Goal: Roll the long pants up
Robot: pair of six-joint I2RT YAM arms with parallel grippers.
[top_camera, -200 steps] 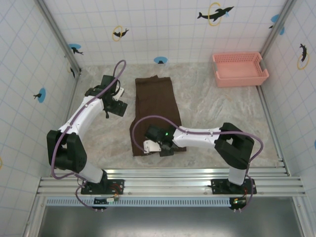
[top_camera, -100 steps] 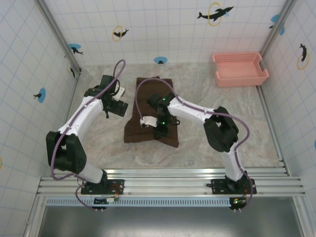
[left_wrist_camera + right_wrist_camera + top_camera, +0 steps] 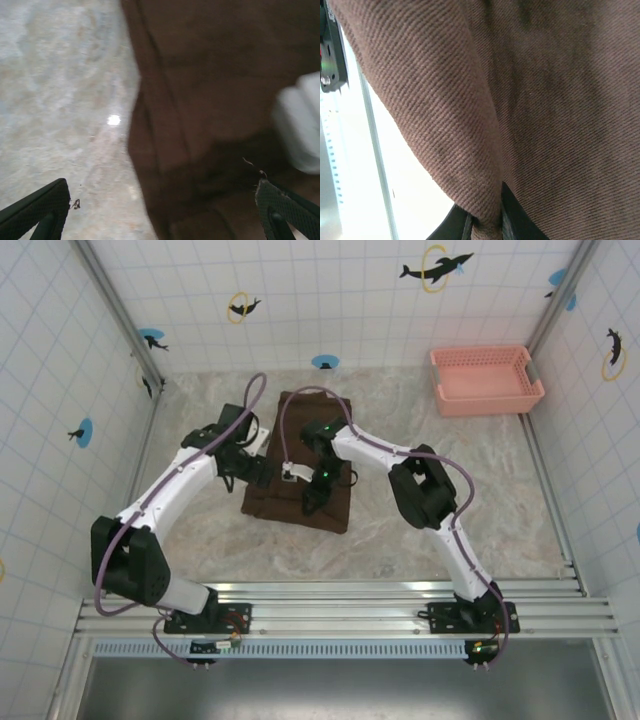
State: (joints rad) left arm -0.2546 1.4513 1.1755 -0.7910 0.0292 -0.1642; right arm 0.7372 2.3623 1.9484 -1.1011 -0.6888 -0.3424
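The long pants (image 3: 298, 420) lie as a dark brown folded heap in the middle of the table. My right gripper (image 3: 312, 498) reaches over them from the right. In the right wrist view it (image 3: 487, 227) is shut on a pinched fold of the ribbed brown cloth (image 3: 560, 100). My left gripper (image 3: 268, 472) hovers at the pants' left edge. Its black fingers (image 3: 40, 210) stand wide open in the left wrist view, straddling the cloth's edge (image 3: 210, 75) with nothing held between them.
A pink mesh basket (image 3: 487, 380) stands at the back right corner. Tiled walls close in the marbled table (image 3: 450, 450) on three sides. A metal rail (image 3: 340, 592) runs along the near edge. A blurred white part of the right arm (image 3: 300, 130) is close on the right.
The right gripper has carried the near end of the pants toward the back, folding the cloth over itself. The left arm has swung right to the pants' left edge.
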